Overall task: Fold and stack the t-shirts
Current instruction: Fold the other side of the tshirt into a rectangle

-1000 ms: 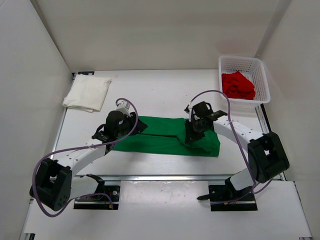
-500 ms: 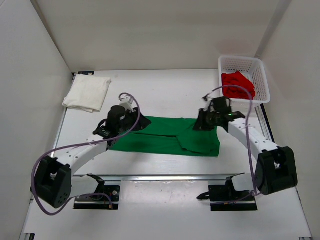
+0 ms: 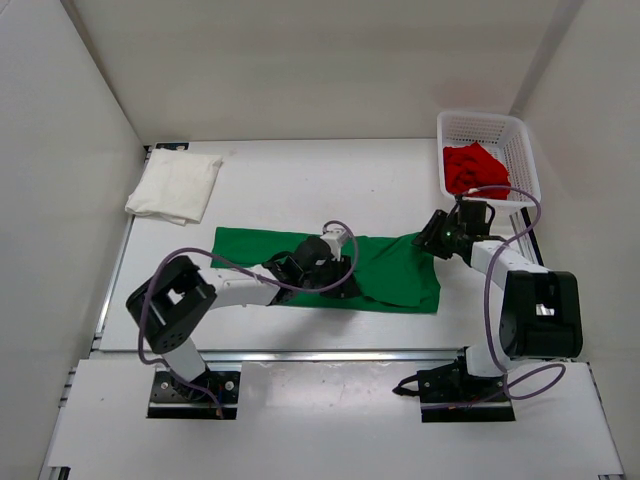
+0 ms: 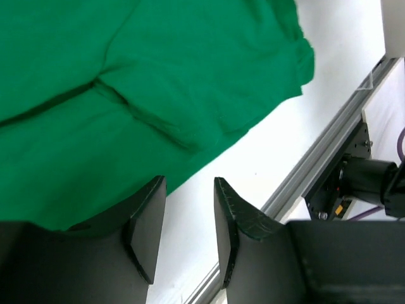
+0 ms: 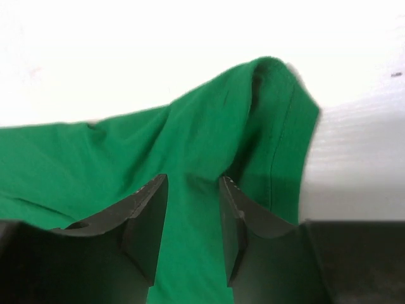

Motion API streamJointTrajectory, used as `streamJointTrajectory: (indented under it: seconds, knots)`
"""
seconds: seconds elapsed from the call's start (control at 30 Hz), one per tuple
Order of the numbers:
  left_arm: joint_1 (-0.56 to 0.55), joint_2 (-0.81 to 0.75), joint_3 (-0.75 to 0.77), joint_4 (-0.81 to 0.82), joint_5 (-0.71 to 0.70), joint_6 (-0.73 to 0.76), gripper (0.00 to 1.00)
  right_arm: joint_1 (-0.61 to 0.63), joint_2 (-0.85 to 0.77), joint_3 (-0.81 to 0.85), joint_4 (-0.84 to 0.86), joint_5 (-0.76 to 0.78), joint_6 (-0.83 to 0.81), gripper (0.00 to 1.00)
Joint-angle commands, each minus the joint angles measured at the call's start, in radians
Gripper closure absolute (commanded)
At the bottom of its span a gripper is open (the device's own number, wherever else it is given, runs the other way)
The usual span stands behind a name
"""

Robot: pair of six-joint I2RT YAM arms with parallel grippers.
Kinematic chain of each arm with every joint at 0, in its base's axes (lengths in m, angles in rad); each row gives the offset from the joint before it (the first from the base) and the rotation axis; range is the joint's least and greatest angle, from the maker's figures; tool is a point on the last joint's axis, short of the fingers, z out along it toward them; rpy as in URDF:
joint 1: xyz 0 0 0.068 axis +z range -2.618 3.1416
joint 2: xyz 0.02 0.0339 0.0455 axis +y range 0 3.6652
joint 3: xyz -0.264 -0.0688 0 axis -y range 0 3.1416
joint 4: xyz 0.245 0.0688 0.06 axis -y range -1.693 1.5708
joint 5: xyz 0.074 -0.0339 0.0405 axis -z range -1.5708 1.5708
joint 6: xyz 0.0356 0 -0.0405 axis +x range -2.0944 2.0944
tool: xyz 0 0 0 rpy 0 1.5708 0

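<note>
Jaws first: left jaws stand a narrow way apart with nothing between them. Only bare counter (image 4: pixel 253 164) and the near edge of the green shirt (image 4: pixel 158 63) show past the tips. Right jaws are parted a little too and hold nothing I can make out. Green cloth fills the gap behind them, and I cannot tell whether the tips touch it.

From overhead, the left arm (image 3: pixel 230 290) stretches across to the middle of the green shirt, wrist over the cloth. The right arm (image 3: pixel 495 262) is bent, wrist at the shirt's far right corner, near the basket (image 3: pixel 480 118).

The green shirt lies as a long strip across the middle of the counter, with a fold line along it and a layer doubled over on the right part. The right wrist view shows that corner bunched into a small peak.

The white shirt (image 3: pixel 175 187) lies folded at the far left corner of the counter, well apart from the green one. The red shirt (image 3: pixel 475 168) sits crumpled in the white basket at the far right.
</note>
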Motion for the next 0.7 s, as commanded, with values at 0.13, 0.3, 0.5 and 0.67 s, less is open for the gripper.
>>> streamJointTrajectory:
  seconds: [0.13, 0.3, 0.5, 0.67]
  knots:
    - [-0.005, 0.069, 0.047, 0.119, -0.022, -0.074, 0.5, -0.038, 0.063, -0.001, 0.14, -0.014, 0.036, 0.77]
    - [-0.028, 0.124, 0.095, 0.121, -0.015, -0.091, 0.47, -0.042, 0.065, -0.006, 0.137, 0.008, 0.023, 0.92]
    - [-0.045, 0.179, 0.119, 0.143, -0.01, -0.124, 0.46, -0.058, 0.033, -0.001, 0.114, 0.044, 0.024, 0.98]
    - [-0.045, 0.185, 0.124, 0.14, -0.028, -0.129, 0.56, -0.05, 0.004, -0.019, 0.115, 0.057, 0.044, 0.73]
